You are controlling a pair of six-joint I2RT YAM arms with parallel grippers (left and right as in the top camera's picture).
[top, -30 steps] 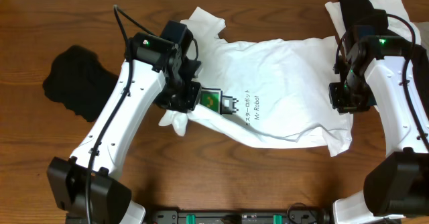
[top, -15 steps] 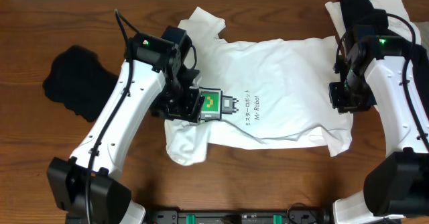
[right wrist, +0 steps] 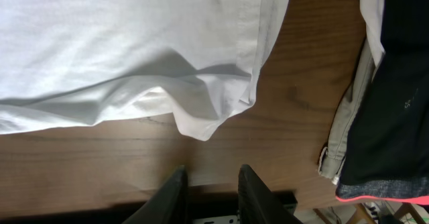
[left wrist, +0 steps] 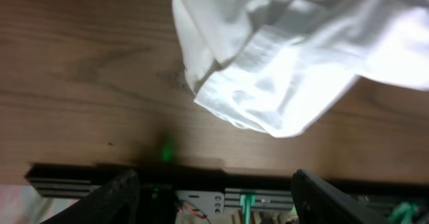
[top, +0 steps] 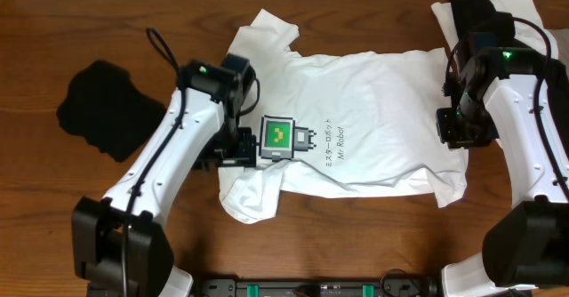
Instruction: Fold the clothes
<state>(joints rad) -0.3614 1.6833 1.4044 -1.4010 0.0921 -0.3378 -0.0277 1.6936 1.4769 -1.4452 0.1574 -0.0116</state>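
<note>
A: Where does the shirt lie now?

B: The white short-sleeved cotton T-shirt [top: 382, 128] lies spread out, face up, in the middle of the brown wooden table [top: 53, 21]. Its green pixel-robot print [top: 277, 137] is showing. The left gripper [left wrist: 214, 180] hovers at the shoulder end, just beside the print, with its jaws spread wide and nothing between them. The right gripper [right wrist: 211, 174] is at the hem end. Its jaws stand only a little apart, and I see no cloth in the gap.

A: What can go wrong, in your opinion?

B: The crumpled lower sleeve [top: 253, 195] is bunched, not flat. If a fold is made over it, I think the lump will be locked inside. Also, the hem corner [right wrist: 201, 127] is wrinkled and doubled. A narrow grasp there may catch only one layer, and then the fold would go crooked.

A: And the other garments?

B: The pile of black and white clothes [top: 498, 12] lies just beside the right arm, so a wide swing could drag it. The black soft garment [top: 102, 106] on the left is well apart.
</note>
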